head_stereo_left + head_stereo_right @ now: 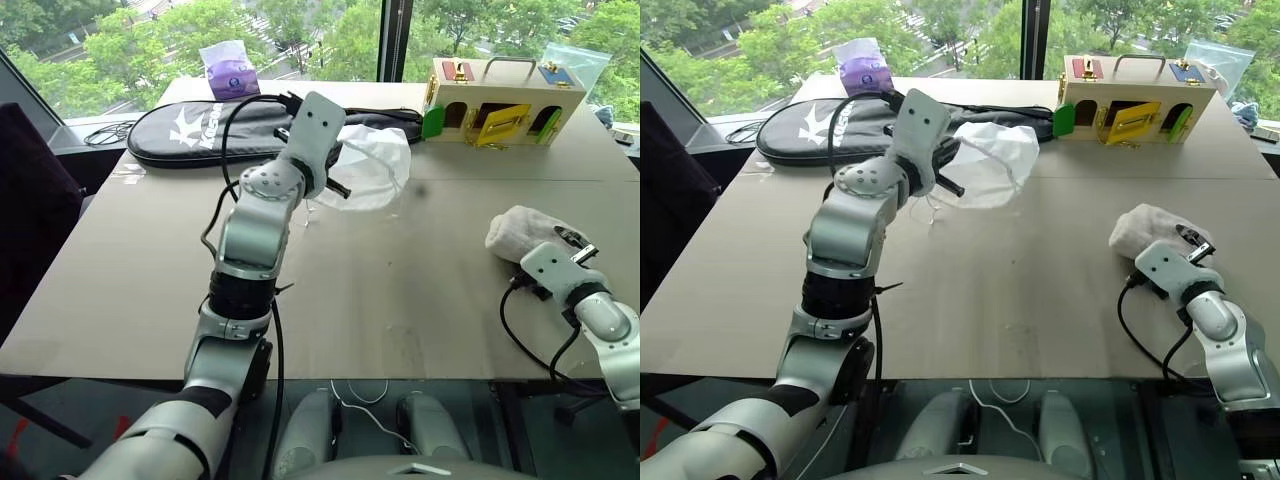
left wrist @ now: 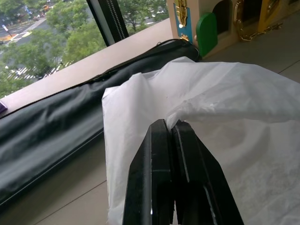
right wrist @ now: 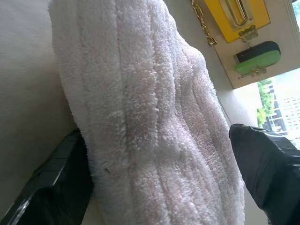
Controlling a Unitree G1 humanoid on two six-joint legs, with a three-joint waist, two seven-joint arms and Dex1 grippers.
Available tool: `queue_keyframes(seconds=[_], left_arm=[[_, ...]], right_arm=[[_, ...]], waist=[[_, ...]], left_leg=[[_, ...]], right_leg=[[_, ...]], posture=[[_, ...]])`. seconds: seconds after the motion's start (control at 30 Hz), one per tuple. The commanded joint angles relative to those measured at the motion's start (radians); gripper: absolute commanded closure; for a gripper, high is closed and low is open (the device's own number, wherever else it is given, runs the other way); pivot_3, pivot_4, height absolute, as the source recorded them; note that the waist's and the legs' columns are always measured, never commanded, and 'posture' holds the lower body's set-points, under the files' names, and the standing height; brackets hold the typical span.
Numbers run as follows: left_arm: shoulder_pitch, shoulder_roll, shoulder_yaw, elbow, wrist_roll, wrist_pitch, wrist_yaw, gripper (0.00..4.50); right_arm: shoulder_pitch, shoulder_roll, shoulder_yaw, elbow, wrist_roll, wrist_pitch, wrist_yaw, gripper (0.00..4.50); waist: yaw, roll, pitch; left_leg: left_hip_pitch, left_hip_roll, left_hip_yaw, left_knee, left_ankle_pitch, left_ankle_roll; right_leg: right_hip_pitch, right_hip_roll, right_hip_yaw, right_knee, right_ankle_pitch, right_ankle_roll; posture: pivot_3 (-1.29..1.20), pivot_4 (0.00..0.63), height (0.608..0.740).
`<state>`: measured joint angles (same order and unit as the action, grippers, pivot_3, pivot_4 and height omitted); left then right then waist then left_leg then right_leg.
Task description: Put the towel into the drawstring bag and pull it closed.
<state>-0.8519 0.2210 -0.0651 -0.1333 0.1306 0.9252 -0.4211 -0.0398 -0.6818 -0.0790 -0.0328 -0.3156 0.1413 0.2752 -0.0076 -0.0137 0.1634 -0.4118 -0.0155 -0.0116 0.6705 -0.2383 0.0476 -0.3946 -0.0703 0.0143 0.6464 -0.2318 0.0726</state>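
The drawstring bag [image 1: 372, 166], a thin crinkly white pouch, hangs above the middle back of the table. My left gripper [image 2: 169, 125] is shut on a fold of its fabric, and the bag spreads out beyond the closed fingers. The towel [image 1: 522, 230], a small fuzzy off-white roll, lies on the table at the right. My right gripper [image 3: 154, 133] is open, with one black finger on each side of the towel [image 3: 150, 108]. In the head views the gripper sits at the near end of the roll.
A long black racket case [image 1: 200, 125] lies along the back left of the table. A wooden latch box [image 1: 500, 100] stands at the back right. A purple-printed clear bag [image 1: 230, 68] sits behind the case. The table top runs well beyond the towel on the right.
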Motion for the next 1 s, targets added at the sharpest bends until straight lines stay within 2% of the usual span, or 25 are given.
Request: queue_keyframes(seconds=[0.03,0.27,0.3,0.37,0.6,0.63,0.8,0.93,1.0], left_arm=[[-0.036,0.015,0.023,-0.047,-0.057,0.036,-0.032,4.47],[-0.091,0.080,0.052,0.000,-0.143,0.050,-0.065,4.47],[-0.098,0.089,0.055,0.009,-0.153,0.050,-0.069,4.50],[-0.114,0.106,0.060,0.023,-0.178,0.059,-0.086,4.50],[-0.156,0.151,0.061,0.054,-0.268,0.097,-0.140,4.50],[-0.156,0.157,0.056,0.057,-0.276,0.097,-0.146,4.50],[-0.158,0.163,0.050,0.062,-0.326,0.120,-0.170,4.50],[-0.153,0.174,0.035,0.080,-0.359,0.119,-0.204,4.50],[-0.154,0.171,0.034,0.091,-0.378,0.131,-0.216,4.50]], right_arm=[[-0.066,0.017,-0.002,0.096,-0.001,0.044,-0.014,0.00],[-0.198,0.067,-0.011,0.258,0.127,0.131,0.087,0.00],[-0.207,0.069,-0.012,0.269,0.133,0.142,0.092,0.25],[-0.225,0.073,-0.024,0.289,0.156,0.163,0.098,0.81],[-0.251,0.071,-0.056,0.278,0.221,0.197,0.105,4.22],[-0.251,0.070,-0.060,0.258,0.233,0.197,0.110,4.47],[-0.240,0.065,-0.098,0.093,0.333,0.243,0.177,4.47],[-0.257,0.059,-0.221,-0.233,0.638,0.449,0.310,4.47],[-0.294,0.066,-0.292,-0.358,0.845,0.592,0.329,4.47]], waist=[[0.000,0.000,0.000],[-0.011,-0.005,-0.001],[-0.011,-0.005,-0.001],[-0.011,-0.006,0.000],[-0.004,-0.006,0.000],[-0.004,-0.006,0.000],[-0.005,-0.003,0.003],[-0.008,0.004,0.007],[-0.008,0.004,0.008]], left_leg=[[0.000,0.000,-0.001,-0.001,0.000,-0.001],[0.003,0.001,0.001,-0.001,0.000,0.000],[0.004,0.001,0.001,-0.001,0.000,0.000],[0.011,0.001,0.002,-0.003,-0.001,0.001],[0.014,0.001,0.000,-0.003,-0.001,0.001],[0.014,0.001,0.000,-0.003,-0.001,0.001],[0.013,0.001,0.000,-0.005,-0.001,0.001],[0.008,0.001,0.001,-0.006,-0.001,0.000],[-0.001,0.001,0.001,-0.005,-0.001,0.000]], right_leg=[[0.000,0.000,0.000,0.000,0.000,0.000],[0.002,0.000,0.001,0.000,0.000,0.000],[0.003,0.000,0.002,0.000,0.000,0.000],[0.009,0.000,0.002,-0.001,0.000,0.000],[0.014,0.000,0.001,-0.002,0.000,0.000],[0.014,0.000,0.001,-0.002,0.000,0.000],[0.012,0.000,0.001,-0.003,0.000,0.000],[0.005,0.000,0.003,-0.002,0.000,0.000],[-0.004,0.000,0.002,0.002,0.000,0.000]], posture=[[0.00,0.150,0.740],[0.00,0.150,0.740],[0.00,0.150,0.740],[0.00,0.150,0.740],[0.00,0.150,0.740],[0.00,0.150,0.740],[0.00,0.150,0.740],[0.00,0.150,0.740],[0.00,0.150,0.740]])
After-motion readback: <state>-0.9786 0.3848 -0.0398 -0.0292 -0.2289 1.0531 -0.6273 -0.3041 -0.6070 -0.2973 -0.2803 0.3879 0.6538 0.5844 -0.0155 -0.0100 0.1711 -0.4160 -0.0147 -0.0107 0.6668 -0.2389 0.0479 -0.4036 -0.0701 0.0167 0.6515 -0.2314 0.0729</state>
